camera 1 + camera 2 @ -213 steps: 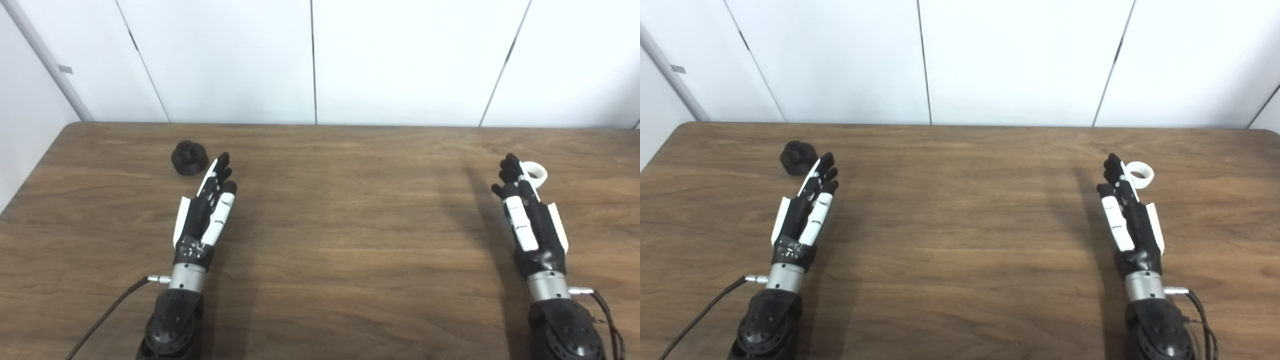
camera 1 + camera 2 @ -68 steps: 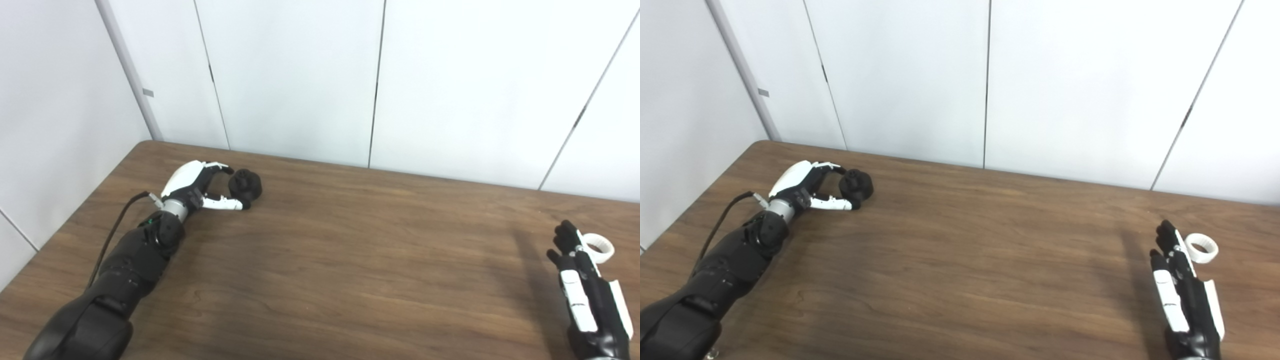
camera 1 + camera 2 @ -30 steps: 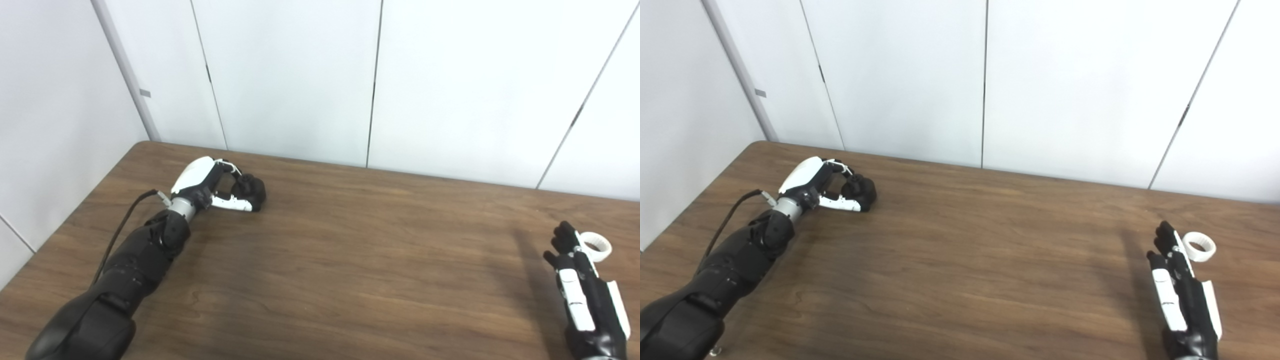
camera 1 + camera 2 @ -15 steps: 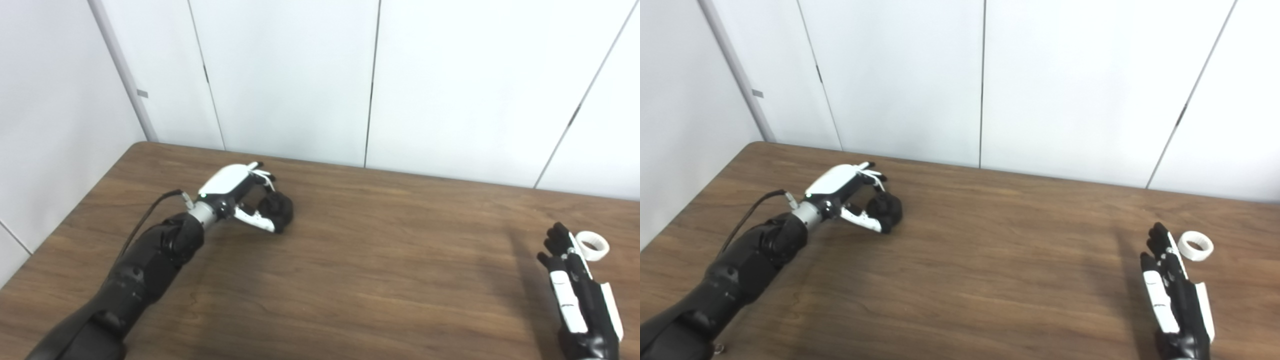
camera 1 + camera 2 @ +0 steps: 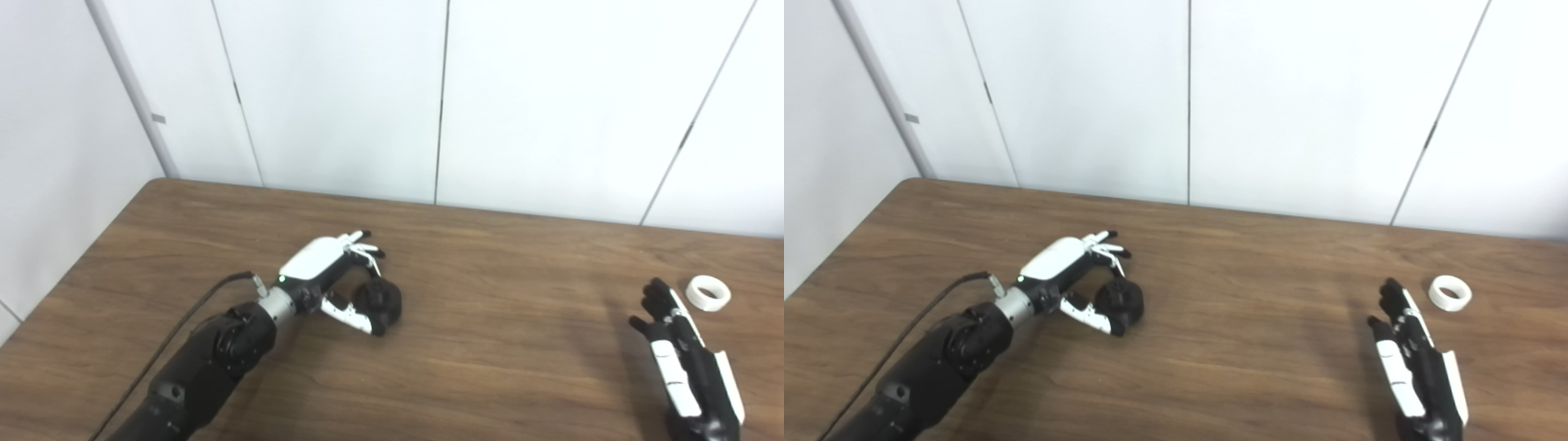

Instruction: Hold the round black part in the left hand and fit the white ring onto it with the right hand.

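Round black part point(image 5: 380, 299), knobbly with a ribbed top, sits left of centre on the wooden table point(image 5: 490, 343), gripped by the left hand point(image 5: 334, 275) between thumb and curled fingers. White ring point(image 5: 1450, 293) lies flat at far right, just beyond the right hand point(image 5: 1415, 367), which rests with fingers straight, holding nothing. Both views show alike.

Brown wooden table point(image 5: 478, 367); round black part point(image 5: 381, 298) left of centre; white ring point(image 5: 708, 293) far right.
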Robot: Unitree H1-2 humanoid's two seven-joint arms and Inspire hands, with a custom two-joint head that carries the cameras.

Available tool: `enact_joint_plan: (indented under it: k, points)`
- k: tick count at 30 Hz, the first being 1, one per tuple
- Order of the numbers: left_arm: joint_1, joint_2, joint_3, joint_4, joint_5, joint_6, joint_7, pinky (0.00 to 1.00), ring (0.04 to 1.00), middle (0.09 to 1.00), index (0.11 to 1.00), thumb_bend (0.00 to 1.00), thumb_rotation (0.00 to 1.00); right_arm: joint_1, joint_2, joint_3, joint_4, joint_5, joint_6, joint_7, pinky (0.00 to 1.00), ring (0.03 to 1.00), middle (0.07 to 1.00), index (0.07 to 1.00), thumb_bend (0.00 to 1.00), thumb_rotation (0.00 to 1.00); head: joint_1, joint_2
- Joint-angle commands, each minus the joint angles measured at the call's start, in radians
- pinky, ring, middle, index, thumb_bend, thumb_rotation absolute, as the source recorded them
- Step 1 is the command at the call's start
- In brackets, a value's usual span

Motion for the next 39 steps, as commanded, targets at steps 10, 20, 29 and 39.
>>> enact_joint_plan:
  k: [10,20,29,39]
  points:
    - [0.022,-0.040,-0.016,-0.149,0.008,-0.047,-0.090,1.00,1.000,0.859,0.479,0.52,0.06,-0.023,0.010,0.015,-0.177,-0.042,0.025,-0.010,0.83,0.939,0.944,0.914,0.32,0.76,-0.053,0.011]
    - [0.026,-0.068,-0.053,-0.174,0.026,-0.073,-0.126,1.00,1.000,0.858,0.479,0.52,0.06,-0.019,0.040,0.035,-0.246,-0.075,0.060,-0.013,0.85,0.937,0.938,0.906,0.34,0.77,-0.118,0.017]
    - [0.013,-0.072,-0.094,-0.105,0.083,-0.094,-0.074,1.00,1.000,0.845,0.478,0.52,0.05,-0.017,0.056,0.045,-0.278,-0.113,0.045,-0.022,0.84,0.935,0.935,0.905,0.33,0.76,-0.181,0.018]
    - [-0.012,-0.037,-0.179,-0.071,0.129,-0.096,0.058,1.00,1.000,0.842,0.479,0.52,0.05,-0.017,0.058,0.057,-0.332,-0.158,0.096,-0.028,0.85,0.936,0.936,0.902,0.38,0.82,-0.222,0.035]
